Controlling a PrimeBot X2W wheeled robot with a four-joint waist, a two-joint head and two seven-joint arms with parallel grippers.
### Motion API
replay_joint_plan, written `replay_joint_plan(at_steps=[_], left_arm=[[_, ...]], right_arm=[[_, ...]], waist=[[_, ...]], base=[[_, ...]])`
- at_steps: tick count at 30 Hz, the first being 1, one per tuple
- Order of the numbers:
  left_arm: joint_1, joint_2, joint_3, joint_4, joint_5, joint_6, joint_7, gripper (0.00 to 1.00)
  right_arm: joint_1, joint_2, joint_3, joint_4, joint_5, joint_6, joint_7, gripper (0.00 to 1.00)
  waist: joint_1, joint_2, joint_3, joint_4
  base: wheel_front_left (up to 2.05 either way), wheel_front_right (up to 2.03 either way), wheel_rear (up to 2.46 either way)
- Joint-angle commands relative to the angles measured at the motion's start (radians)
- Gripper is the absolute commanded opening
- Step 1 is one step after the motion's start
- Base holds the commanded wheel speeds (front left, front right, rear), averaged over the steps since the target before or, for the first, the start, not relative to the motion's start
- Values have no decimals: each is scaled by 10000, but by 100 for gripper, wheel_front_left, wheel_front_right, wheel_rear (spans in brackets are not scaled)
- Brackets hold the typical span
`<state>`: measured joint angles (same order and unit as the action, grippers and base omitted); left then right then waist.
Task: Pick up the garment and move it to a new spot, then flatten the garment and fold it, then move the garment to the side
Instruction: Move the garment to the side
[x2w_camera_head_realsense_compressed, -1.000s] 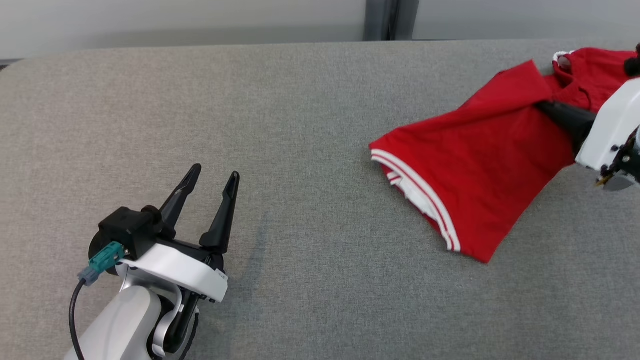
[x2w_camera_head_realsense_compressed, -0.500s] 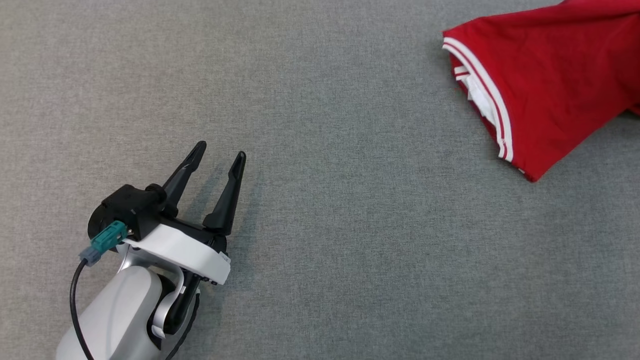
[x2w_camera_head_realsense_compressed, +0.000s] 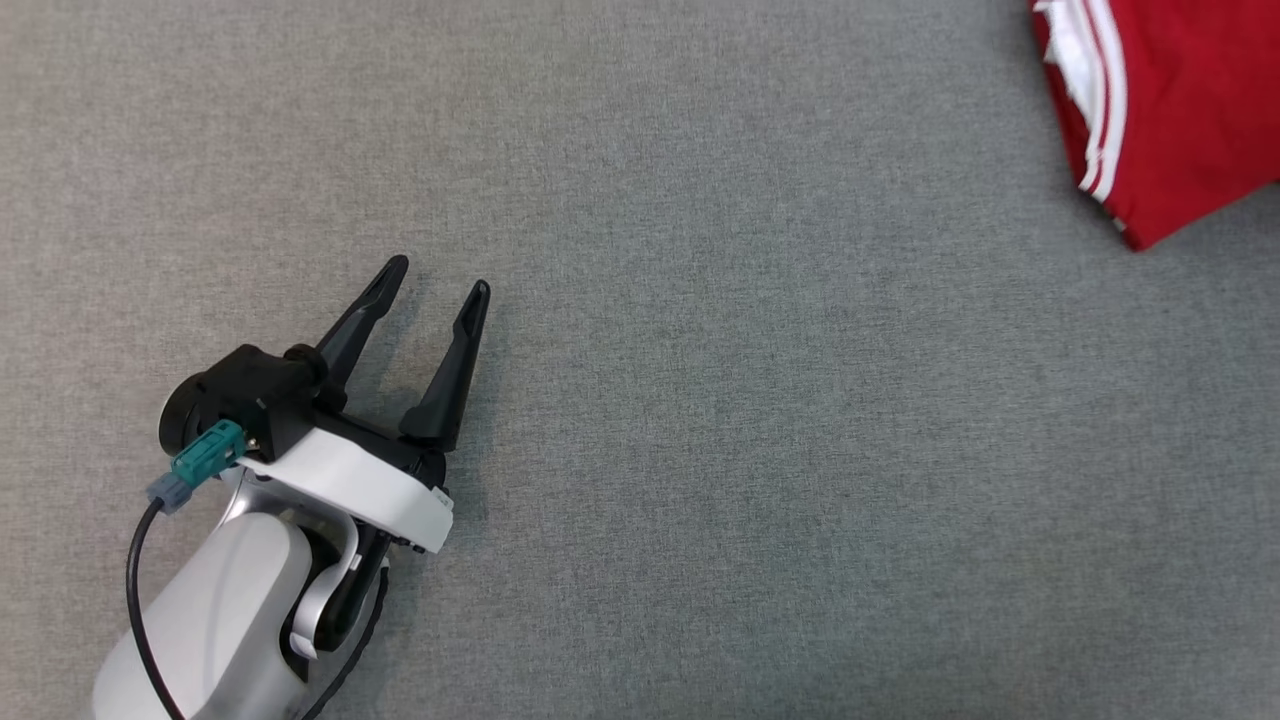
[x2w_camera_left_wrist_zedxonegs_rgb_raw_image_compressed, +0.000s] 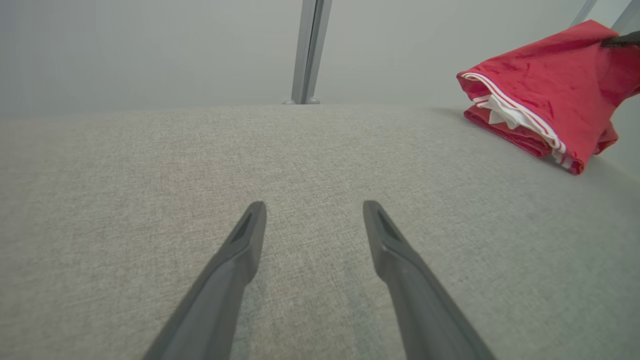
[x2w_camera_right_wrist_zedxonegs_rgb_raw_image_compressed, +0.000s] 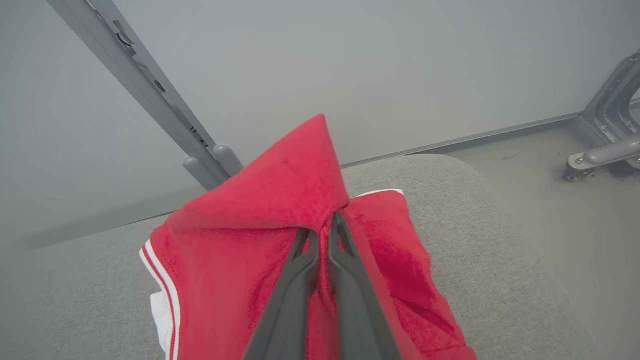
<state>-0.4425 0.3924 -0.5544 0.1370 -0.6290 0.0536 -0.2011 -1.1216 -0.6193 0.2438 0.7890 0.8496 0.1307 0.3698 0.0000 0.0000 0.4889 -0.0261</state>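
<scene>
The folded red garment (x2w_camera_head_realsense_compressed: 1180, 100) lies far right on the surface (x2w_camera_head_realsense_compressed: 700, 450), one peak clamped in the right gripper's (x2w_camera_right_wrist_zedxonegs_rgb_raw_image_compressed: 320, 227) fingers, a thin pinch that could slip and undo the fold; the left gripper's (x2w_camera_head_realsense_compressed: 438, 278) fingers stand apart.

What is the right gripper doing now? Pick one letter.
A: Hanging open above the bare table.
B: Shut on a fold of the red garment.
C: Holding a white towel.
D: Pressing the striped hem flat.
B: in the right wrist view the right gripper has its two fingers pinched together on a raised fold of the red garment, which peaks up around their tips.
</scene>
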Motion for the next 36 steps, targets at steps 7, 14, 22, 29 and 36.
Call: replay_joint_plan(at_steps=[7, 14, 22, 29, 36], left_arm=[[-353, 82, -37, -101, 67, 1, 69, 100], [-431, -49, -93, -8, 6, -29, -16, 100], [-317, -142, -103, 214, -78, -76, -190, 100], [-85, -283, -96, 495, -200, -134, -328, 100], [400, -379, 54, 798, -392, -138, -477, 100]], right_arm=[[-862, -65, -172, 1614, -1029, 3, -584, 0], [-1430, -52, 70, 3243, -2227, 3, -1092, 93], [-1808, -265, -394, 4912, -3661, 2, -2284, 100], [-1280, 40, -925, 5010, -4963, 2, -2443, 100], [-855, 811, -1207, 5009, -5583, 2, -3426, 100]], waist=[[0, 0, 449, 171], [0, 0, 632, 556], [0, 0, 388, 866], [0, 0, -480, 680], [0, 0, -1798, 265]], base=[[0, 0, 0], [0, 0, 0], [0, 0, 0], [0, 0, 0], [0, 0, 0]])
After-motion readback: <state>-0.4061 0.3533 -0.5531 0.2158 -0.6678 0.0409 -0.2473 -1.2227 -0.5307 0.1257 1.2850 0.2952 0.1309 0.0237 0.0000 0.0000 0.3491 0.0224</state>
